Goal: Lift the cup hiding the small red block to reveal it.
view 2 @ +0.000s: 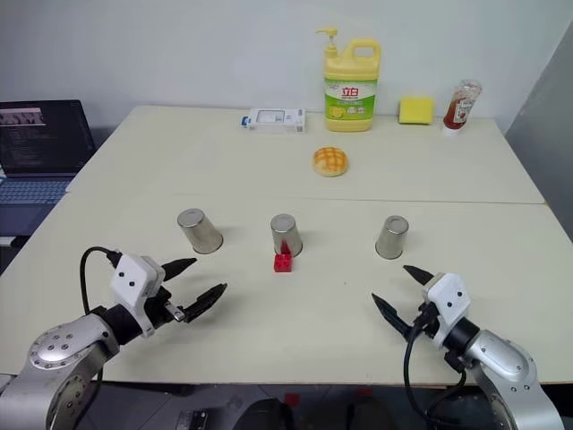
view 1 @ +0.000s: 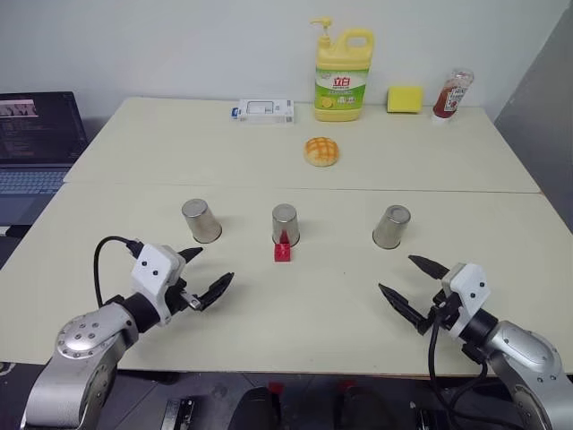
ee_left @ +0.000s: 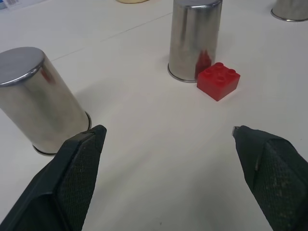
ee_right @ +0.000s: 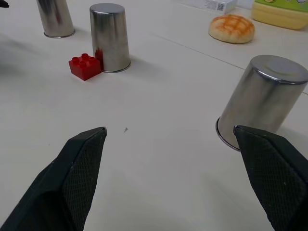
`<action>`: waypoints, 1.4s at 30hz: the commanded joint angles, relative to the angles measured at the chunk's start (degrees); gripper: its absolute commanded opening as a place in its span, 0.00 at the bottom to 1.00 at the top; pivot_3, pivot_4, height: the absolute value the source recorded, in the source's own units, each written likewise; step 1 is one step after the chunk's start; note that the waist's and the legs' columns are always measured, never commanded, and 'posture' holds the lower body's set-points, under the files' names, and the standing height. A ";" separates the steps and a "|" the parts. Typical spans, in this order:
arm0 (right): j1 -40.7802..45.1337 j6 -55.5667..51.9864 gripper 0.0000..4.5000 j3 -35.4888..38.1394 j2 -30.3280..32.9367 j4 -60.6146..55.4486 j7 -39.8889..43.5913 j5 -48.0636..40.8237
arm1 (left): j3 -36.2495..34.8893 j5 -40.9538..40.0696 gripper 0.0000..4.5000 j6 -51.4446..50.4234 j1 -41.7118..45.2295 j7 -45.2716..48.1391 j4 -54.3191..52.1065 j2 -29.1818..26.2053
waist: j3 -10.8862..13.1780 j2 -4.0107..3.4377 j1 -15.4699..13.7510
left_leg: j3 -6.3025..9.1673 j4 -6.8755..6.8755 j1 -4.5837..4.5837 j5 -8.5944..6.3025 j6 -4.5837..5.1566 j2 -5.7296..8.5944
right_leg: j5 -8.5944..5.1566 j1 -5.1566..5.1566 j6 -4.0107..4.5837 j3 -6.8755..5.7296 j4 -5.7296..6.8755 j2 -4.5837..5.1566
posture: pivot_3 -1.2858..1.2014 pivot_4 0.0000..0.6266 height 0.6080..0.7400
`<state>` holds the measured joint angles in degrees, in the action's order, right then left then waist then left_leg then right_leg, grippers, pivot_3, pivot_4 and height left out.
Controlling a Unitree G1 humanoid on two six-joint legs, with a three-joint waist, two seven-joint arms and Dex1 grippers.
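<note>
Left pincer [view 1: 204,276] spread wide, holding nothing, hovering low over the near part of the worktop [view 1: 295,305], just short of the left cup [view 1: 200,220]. Right pincer [view 1: 414,288] likewise spread and empty, near the right cup [view 1: 391,227]. Broad bare surface between the two pincers, stretching up to the cup row. Three steel cups upside down in a line, well apart. Middle cup [view 1: 285,224] with the small red block [view 1: 282,252] in plain sight, touching or nearly touching its near side. Farther back: bun [view 1: 321,150], yellow bottle [view 1: 343,73], sponge [view 1: 404,98], sauce bottle [view 1: 453,93], white box [view 1: 265,110]. Laptop [view 1: 36,143] cut off at the left edge. Cup interiors hidden. Near worktop edge close below both wrists.
</note>
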<state>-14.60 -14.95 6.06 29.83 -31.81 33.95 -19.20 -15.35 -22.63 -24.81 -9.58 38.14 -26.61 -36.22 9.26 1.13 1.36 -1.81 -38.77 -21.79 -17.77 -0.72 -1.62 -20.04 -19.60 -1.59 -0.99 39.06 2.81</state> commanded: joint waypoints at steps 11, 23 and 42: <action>1.06 -0.30 1.00 1.68 1.07 -2.50 0.00 -0.60 | 0.67 0.46 0.99 0.13 -0.33 -1.46 -1.53 0.59 | 0.00 0.00 0.00 | 0.00 0.00 0.00 0.00 0.00 0.00 | 0.00 0.00 0.00 0.00 0.00 0.00 | 0.52 0.24 1.00; 3.89 -1.88 1.00 1.85 1.48 -2.38 0.38 -1.69 | -0.53 -0.52 0.99 1.81 0.83 -0.20 0.47 0.34 | 0.00 0.00 -0.01 | 0.01 -0.01 0.00 0.00 0.00 0.00 | 0.00 0.00 0.00 0.00 0.01 -0.01 | 0.52 0.24 1.00; 4.52 -2.53 1.00 2.53 5.61 -1.97 5.39 -3.16 | -1.27 -3.91 0.99 2.51 0.94 2.45 0.92 0.72 | 0.00 0.00 0.02 | 0.00 -0.02 0.00 0.01 0.01 0.00 | 0.00 0.01 0.00 0.00 0.01 -0.01 | 0.52 0.24 1.00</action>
<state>-11.01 -17.74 7.20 34.51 -32.80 38.21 -21.17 -15.00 -25.65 -23.09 -8.60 40.77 -24.25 -35.70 9.26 1.13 1.38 -1.81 -38.79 -21.78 -17.77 -0.71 -1.62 -20.04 -19.59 -1.59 -0.98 39.06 2.80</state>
